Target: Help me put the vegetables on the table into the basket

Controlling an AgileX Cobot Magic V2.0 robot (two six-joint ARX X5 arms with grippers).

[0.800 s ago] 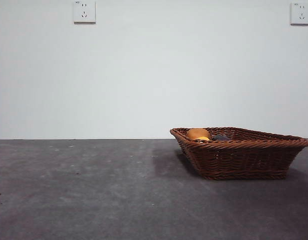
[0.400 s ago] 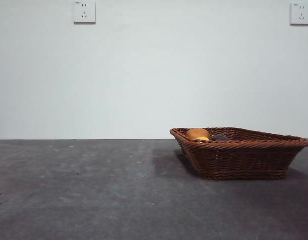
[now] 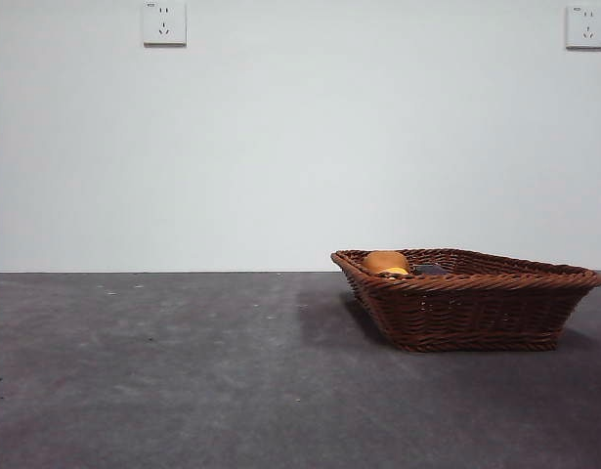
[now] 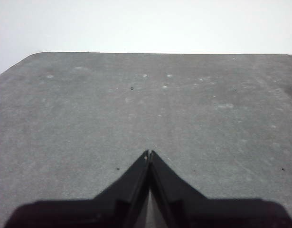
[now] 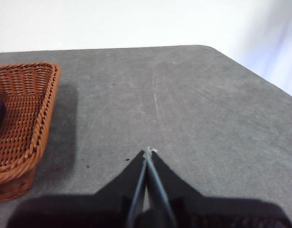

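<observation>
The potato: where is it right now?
In the front view the potato sits inside the basket, near its left end, peeking over the rim beside a dark item, likely the eggplant.

A plain white matte wall (image 3: pixel 300 156) fills the background, meeting the far edge of the surface below in a straight level line. High on it sit 2 white square plastic power sockets: the left-hand socket (image 3: pixel 164 22) near the upper left corner and the right-hand socket (image 3: pixel 587 26) near the upper right corner, just inside the frame edge. Each shows small dark slots on its face. In both wrist views the same pale wall (image 4: pixel 146 23) appears as a blank bright band, with no markings to be made out on it.
</observation>
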